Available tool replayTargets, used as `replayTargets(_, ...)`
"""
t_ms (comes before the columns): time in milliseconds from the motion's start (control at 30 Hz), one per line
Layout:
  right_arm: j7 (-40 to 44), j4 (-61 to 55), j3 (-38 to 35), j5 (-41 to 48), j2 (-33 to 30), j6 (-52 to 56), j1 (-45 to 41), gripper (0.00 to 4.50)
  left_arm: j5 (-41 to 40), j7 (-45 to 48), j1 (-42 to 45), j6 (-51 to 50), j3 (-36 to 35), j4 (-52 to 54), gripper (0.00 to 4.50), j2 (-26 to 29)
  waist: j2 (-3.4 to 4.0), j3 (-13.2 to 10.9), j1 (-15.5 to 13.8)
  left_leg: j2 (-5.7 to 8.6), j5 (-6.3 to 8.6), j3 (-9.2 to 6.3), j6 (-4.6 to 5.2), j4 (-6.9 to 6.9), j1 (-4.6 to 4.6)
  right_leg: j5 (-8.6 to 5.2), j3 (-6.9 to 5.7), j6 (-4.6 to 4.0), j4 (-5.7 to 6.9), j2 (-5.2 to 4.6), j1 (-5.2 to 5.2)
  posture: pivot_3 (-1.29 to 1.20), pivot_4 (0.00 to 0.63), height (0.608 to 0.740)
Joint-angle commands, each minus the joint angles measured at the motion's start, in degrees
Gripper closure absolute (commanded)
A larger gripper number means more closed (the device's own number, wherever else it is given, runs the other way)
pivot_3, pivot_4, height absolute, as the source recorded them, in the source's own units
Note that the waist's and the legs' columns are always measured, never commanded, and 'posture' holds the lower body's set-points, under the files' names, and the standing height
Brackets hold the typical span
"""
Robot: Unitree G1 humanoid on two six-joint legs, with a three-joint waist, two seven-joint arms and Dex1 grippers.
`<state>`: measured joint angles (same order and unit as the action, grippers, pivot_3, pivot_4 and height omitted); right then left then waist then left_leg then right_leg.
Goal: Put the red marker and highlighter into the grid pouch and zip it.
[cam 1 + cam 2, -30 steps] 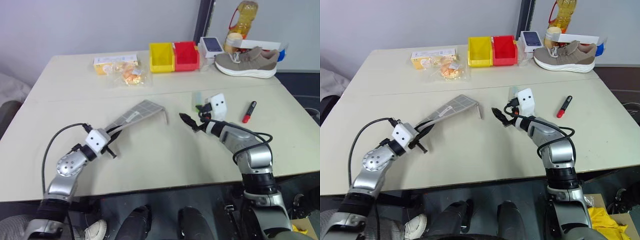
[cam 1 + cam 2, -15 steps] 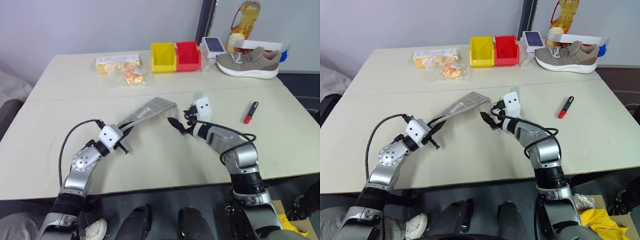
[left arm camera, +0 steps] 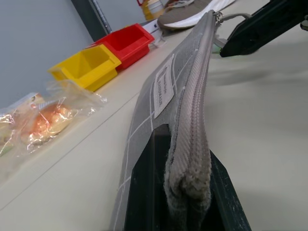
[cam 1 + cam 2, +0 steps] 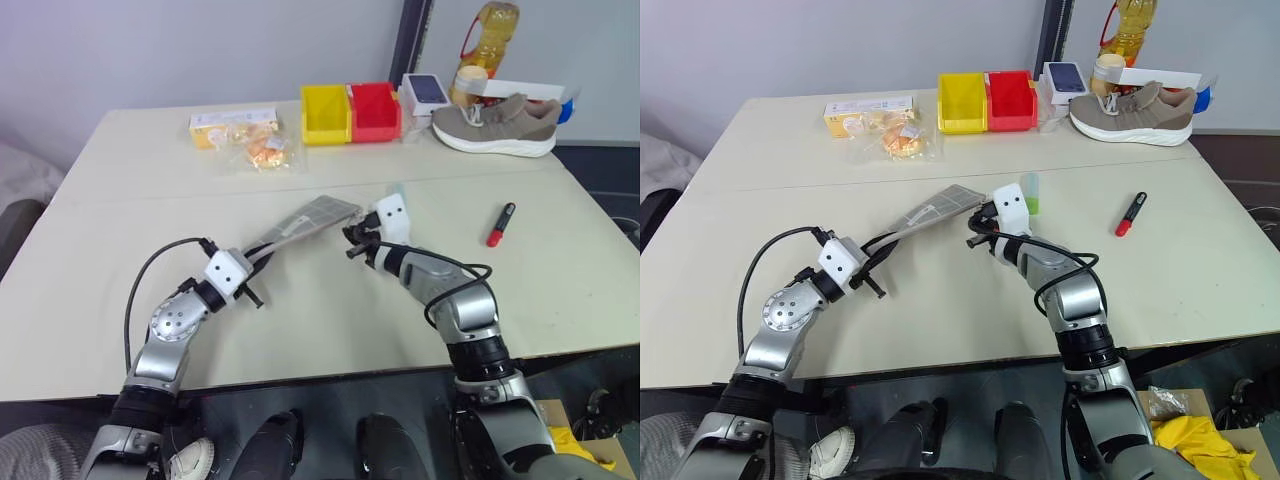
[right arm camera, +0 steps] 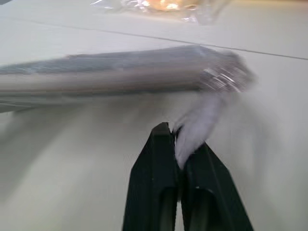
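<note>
The grey grid pouch (image 4: 308,219) is lifted off the table, slanting up from my left gripper (image 4: 262,258), which is shut on its near end. In the left wrist view the zipper edge (image 3: 190,120) runs away from the fingers. My right gripper (image 4: 350,240) is at the pouch's far end, shut on the pale zipper pull cord (image 5: 192,134). The green highlighter (image 4: 1031,194) stands just behind my right wrist. On the table to the right lies the red marker (image 4: 499,223), apart from both grippers.
At the table's back stand a yellow bin (image 4: 323,112), a red bin (image 4: 376,110), a small box (image 4: 424,92), a beige shoe (image 4: 495,125) and a bottle (image 4: 483,40). A snack bag (image 4: 262,150) lies back left.
My right gripper moved left to the pouch's far end and went from open to shut on the zipper pull. My left gripper carried the pouch a little to the right.
</note>
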<state>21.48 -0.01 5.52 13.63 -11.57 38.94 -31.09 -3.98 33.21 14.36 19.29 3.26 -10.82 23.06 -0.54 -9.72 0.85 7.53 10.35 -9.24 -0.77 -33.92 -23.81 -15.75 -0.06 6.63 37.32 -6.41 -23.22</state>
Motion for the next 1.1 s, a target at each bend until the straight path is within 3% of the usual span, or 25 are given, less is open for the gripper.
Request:
replayTargets(33, 2.94, -5.67, 4.84, -0.93, -0.29, -0.35, -1.15, 4.47, 0.93, -1.11, 1.36, 1.21, 0.08, -0.33, 4.5, -0.89, 0.0, 0.0, 0.0, 0.0, 0.0, 0.0, 0.0, 0.0, 0.0, 0.0, 0.0, 0.0, 0.0, 0.0, 0.0, 0.0, 0.15, 0.74)
replayTargets(633, 13.53, -15.01, 20.59, -1.06, 0.83, 2.43, -4.81, 4.47, 3.43, -3.15, 1.88, -0.68, 2.23, 0.5, 4.5, -4.75, -0.01, 0.0, -0.02, 0.01, 0.0, -0.02, 0.0, -0.04, 0.0, 0.0, -0.02, 0.01, 0.0, 0.02, 0.0, 0.0, 0.15, 0.74)
replayTargets(933, 15.6, -16.51, 19.84, -0.19, -0.13, 4.26, -4.33, 4.47, 3.89, -4.53, 1.34, -1.7, 2.14, 1.12, 4.5, -5.5, -0.01, 0.0, -0.08, 0.02, 0.0, -0.02, 0.0, -0.05, -0.01, 0.0, -0.03, 0.01, 0.0, 0.04, 0.01, 0.0, 0.15, 0.74)
replayTargets(1033, 16.04, -17.05, 15.8, 0.53, -2.99, 5.48, -3.61, 3.59, 4.65, -5.86, 1.81, -2.16, 1.67, 0.89, 4.5, -5.35, -0.01, 0.0, -0.1, 0.02, 0.0, -0.03, 0.0, -0.05, 0.0, 0.0, -0.03, 0.01, 0.0, 0.05, 0.01, 0.0, 0.15, 0.74)
replayTargets(1100, 15.59, -17.07, 13.27, -0.02, -5.64, 5.72, -3.07, 2.69, 5.24, -6.92, 2.3, -2.55, 1.2, 0.63, 4.5, -5.05, -0.02, 0.0, -0.27, 0.03, 0.0, -0.03, 0.0, -0.06, -0.01, 0.0, -0.03, 0.01, -0.01, 0.04, 0.01, 0.0, 0.15, 0.74)
